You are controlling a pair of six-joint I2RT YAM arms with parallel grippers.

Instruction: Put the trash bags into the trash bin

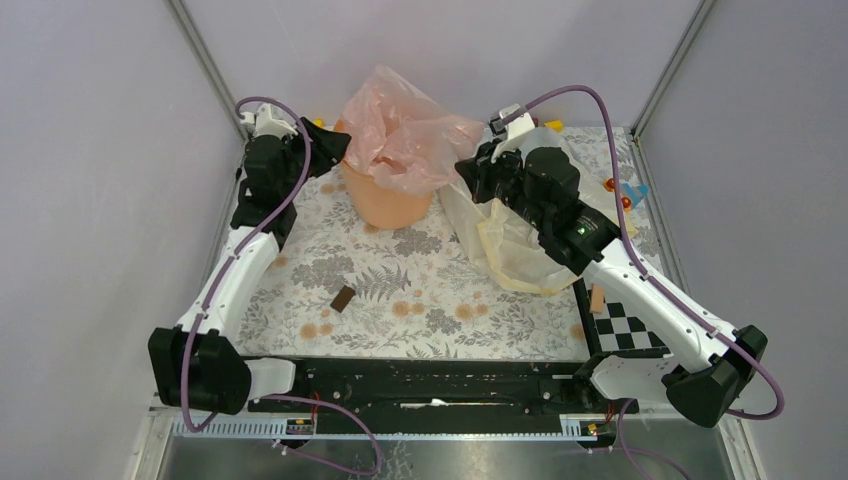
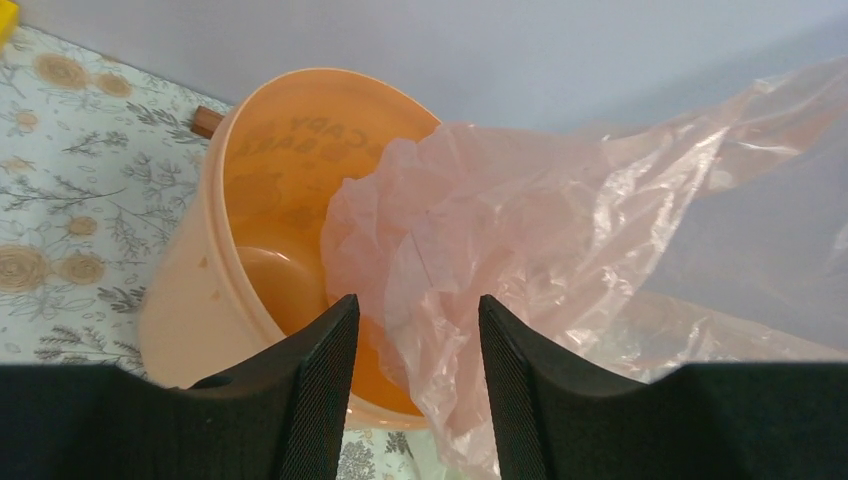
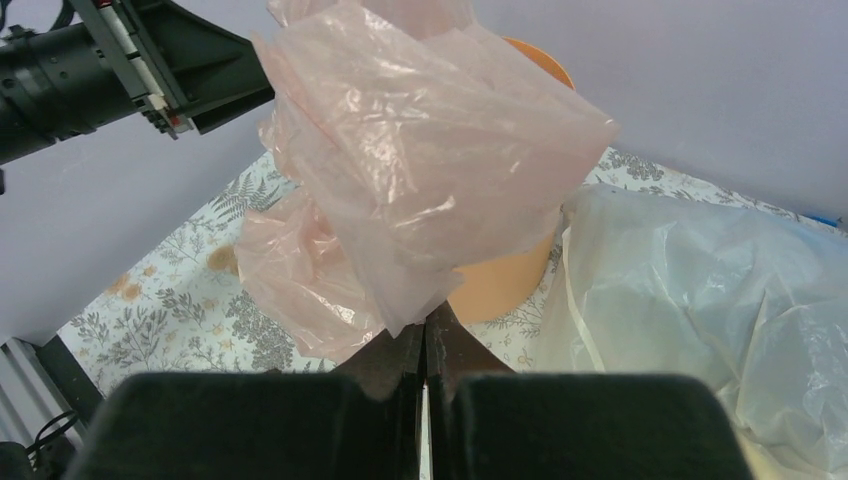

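Observation:
The pink trash bag drapes over and partly into the peach-orange trash bin at the back middle of the table. My right gripper is at the bin's right side, shut on a lower corner of the bag, with the bin behind it. My left gripper is at the bin's left rim. In the left wrist view it is open, and a hanging fold of the bag lies between the jaws over the bin's near rim. The fold touches neither pad clearly.
A pale yellow and whitish plastic bag lies right of the bin, under my right arm; it also shows in the right wrist view. A small brown block lies mid-table. A checkerboard, a wooden block and small toys are at the right.

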